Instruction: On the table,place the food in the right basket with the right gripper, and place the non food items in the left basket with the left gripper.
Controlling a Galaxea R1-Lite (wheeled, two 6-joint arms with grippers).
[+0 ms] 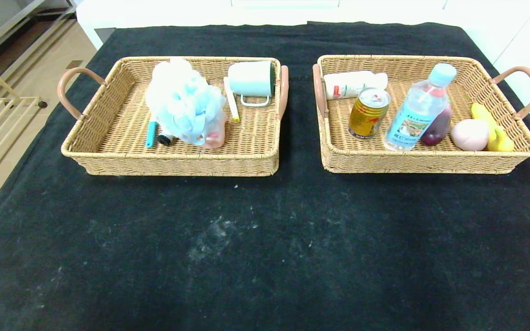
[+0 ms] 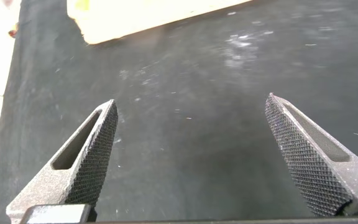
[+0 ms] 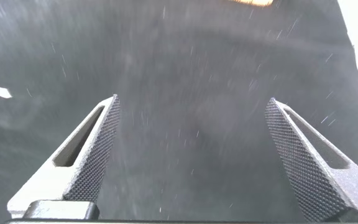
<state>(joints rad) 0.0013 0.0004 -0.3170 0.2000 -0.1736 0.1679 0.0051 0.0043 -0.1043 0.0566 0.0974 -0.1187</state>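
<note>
Sorting looks finished: the left basket (image 1: 108, 151) holds the bath pouf (image 1: 184, 103) and mug (image 1: 251, 79); the right basket (image 1: 430, 162) holds can (image 1: 368, 113), bottle (image 1: 419, 110) and fruit. The white tube (image 1: 354, 83) there may not be food. Left pincer (image 2: 191, 155) and right pincer (image 3: 191, 155) hang wide open, empty, over bare worktop (image 1: 265, 257).

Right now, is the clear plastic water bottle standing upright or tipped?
Upright: the clear plastic water bottle stands in the right wicker basket, blue cap on top.

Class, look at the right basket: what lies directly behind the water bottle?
Behind the water bottle in the right basket, a dark purple-red item shows; the bottle covers most of it, so its identity stays unclear.
</note>
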